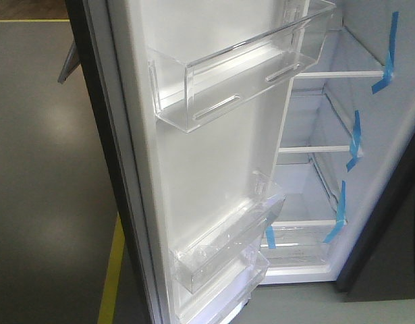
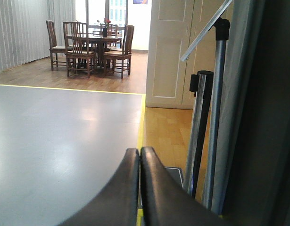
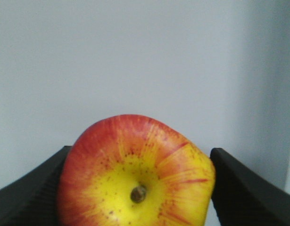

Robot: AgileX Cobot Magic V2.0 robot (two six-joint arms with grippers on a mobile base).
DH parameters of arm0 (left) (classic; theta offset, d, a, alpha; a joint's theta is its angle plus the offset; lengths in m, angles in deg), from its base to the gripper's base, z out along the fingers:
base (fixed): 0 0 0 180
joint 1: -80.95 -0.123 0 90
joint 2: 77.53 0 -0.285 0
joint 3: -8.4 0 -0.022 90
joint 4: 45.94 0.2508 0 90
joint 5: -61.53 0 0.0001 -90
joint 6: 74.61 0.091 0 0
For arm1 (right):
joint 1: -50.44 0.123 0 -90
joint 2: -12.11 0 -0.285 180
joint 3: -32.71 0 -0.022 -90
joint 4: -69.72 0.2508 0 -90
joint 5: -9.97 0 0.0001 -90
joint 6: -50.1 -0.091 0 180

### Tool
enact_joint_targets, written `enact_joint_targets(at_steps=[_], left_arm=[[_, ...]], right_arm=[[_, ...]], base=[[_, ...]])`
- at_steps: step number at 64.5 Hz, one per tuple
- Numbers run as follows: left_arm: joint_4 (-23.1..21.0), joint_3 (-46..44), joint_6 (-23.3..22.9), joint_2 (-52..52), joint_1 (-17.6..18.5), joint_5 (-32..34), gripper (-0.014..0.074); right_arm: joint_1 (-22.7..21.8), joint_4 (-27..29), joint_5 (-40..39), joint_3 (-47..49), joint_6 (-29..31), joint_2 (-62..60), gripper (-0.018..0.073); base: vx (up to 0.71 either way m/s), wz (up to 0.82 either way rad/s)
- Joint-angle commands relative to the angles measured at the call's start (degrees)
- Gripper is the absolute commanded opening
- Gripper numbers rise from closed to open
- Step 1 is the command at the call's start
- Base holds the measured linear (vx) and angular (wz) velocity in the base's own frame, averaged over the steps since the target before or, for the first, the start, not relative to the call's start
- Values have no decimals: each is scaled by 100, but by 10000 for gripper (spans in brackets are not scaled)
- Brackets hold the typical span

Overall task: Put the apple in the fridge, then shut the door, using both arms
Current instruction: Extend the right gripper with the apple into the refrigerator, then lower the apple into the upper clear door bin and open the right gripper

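The apple [image 3: 135, 179], red with a yellow patch round its stem, fills the lower middle of the right wrist view, stem end toward the camera. My right gripper [image 3: 141, 149] is shut on it, one black finger at each side, with a pale wall behind. The fridge [image 1: 396, 135] stands open in the front view, showing its white interior, glass shelves and blue tape strips [image 1: 386, 61]. Its door [image 1: 214, 169] swings toward the camera, white inside, with clear bins [image 1: 241, 74]. My left gripper [image 2: 139, 149] is shut with nothing in it, pointing out over the grey floor. Neither arm shows in the front view.
In the left wrist view, two metal posts [image 2: 201, 127] and a dark panel [image 2: 267, 117] stand close on the right. A yellow floor line [image 2: 142, 122] borders the grey floor [image 2: 64, 141]. A dining table with chairs [image 2: 90, 47] stands far back.
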Motion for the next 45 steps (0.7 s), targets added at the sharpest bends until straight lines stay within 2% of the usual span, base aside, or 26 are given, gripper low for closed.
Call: enact_joint_targets(at_steps=[1,15,26,34,45], left_arm=[[-1,157,-53,-91,42,403,-6],[-1,157,-53,-91,42,403,-6],[-1,157,-53,-91,42,403,-6],[-1,157,-53,-91,42,403,-6],[-1,157,-53,-91,42,403,-6]], right_arm=[[-5,514,171,358,120,122,-3],[-5,494,490,681,-24,559,18],[-5,431,529,698,-99,731,92],[-5,394,641,698,-124,815,201],[-5,318,567,698,-153,840,433]], base=[[0,0],[0,0],[0,0],[0,0],[0,0]])
